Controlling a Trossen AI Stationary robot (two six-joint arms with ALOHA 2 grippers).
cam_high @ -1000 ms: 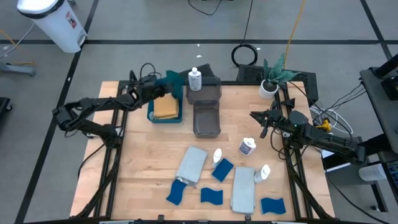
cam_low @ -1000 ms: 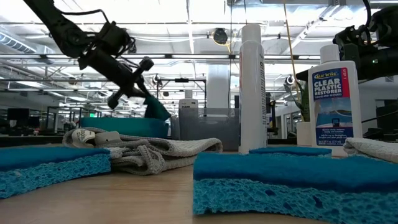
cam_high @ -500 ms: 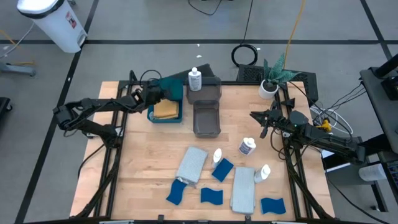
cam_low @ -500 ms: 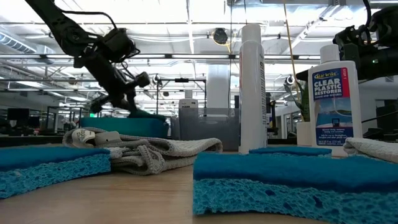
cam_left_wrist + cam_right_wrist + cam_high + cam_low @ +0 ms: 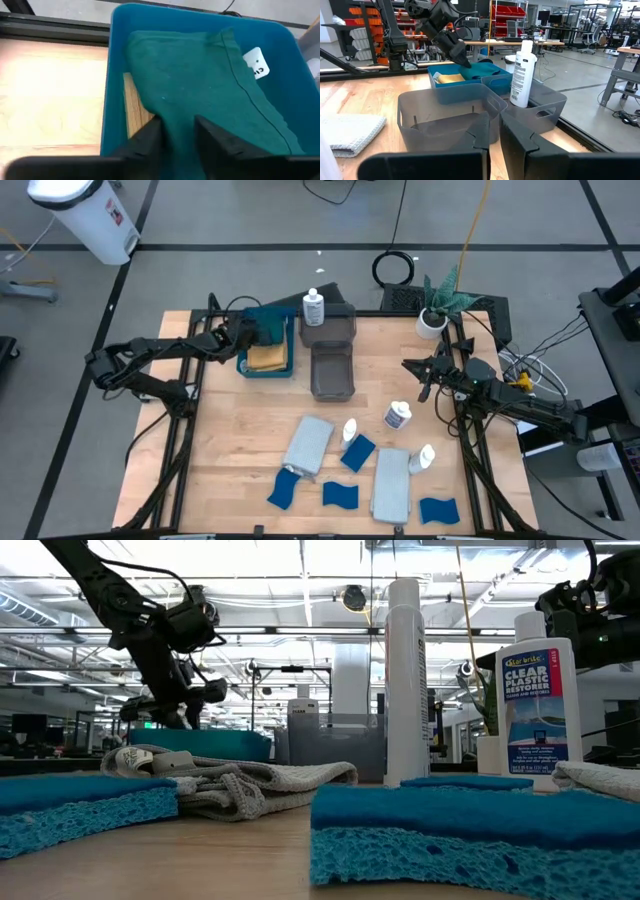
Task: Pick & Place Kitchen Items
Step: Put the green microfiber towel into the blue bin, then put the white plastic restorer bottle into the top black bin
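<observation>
The dark green cloth [image 5: 200, 95] lies spread in the blue tray [image 5: 266, 352], covering the tray's far half and overlapping the orange cloth [image 5: 266, 356] that fills the near half. The blue tray sits at the far left of the wooden surface [image 5: 220, 440], just left of two grey bins: the far bin [image 5: 335, 325] holds an upright white labelled bottle [image 5: 314, 308], and the near bin [image 5: 332, 372] stands directly in front of it.

Toward the near edge from the tray, two light grey cloths lie flat, one [image 5: 308, 444] left of the other [image 5: 391, 482]. Blue sponges [image 5: 357, 452] are scattered around them, and three small white bottles stand or lie among them, one [image 5: 398, 416] to the right of the near bin.

The left gripper [image 5: 177, 132] reaches into the tray from its left side, its jaws a narrow gap apart, with the green cloth's edge between them; whether they pinch it cannot be told. The right gripper [image 5: 492, 132] waits well to the right of the tray, beyond the bins, jaws almost closed and empty.
</observation>
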